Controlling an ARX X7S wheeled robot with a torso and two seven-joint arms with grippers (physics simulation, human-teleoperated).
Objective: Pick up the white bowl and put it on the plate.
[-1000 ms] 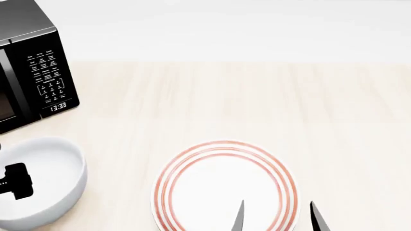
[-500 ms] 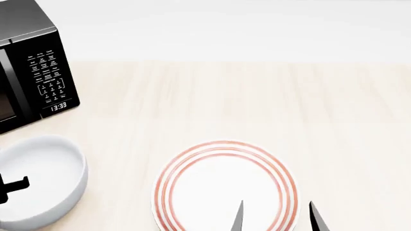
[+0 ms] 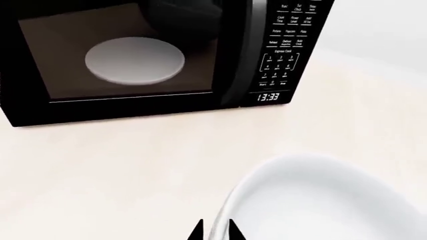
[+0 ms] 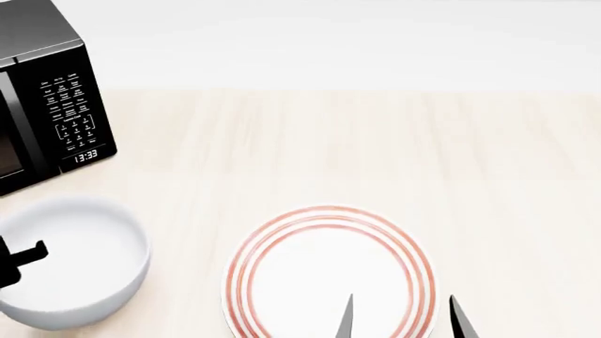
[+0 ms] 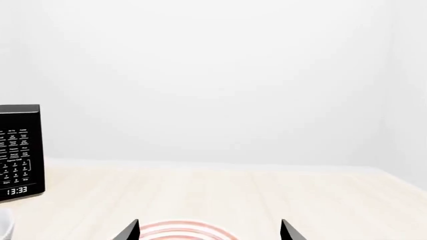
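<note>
The white bowl (image 4: 84, 260) is at the left of the head view, close to the plate's left side, and looks level. My left gripper (image 4: 19, 264) grips its left rim. In the left wrist view the two black fingertips pinch the bowl's rim (image 3: 320, 200) between them, so the left gripper (image 3: 215, 234) is shut on it. The plate (image 4: 329, 271) with red rings lies flat on the table, front centre. My right gripper (image 4: 402, 320) is open and empty over the plate's near right edge. The plate's rim (image 5: 183, 232) shows between the right gripper's (image 5: 210, 232) fingertips.
A black microwave (image 4: 47, 91) stands at the back left, just behind the bowl. It shows close in the left wrist view (image 3: 267, 55), with a pale dish (image 3: 133, 60) behind its door. The light wood table (image 4: 395, 155) runs back to a white wall.
The bowl has shifted right toward the plate and its angle has hardly changed. The left gripper stays on its rim. The right gripper has barely moved.
</note>
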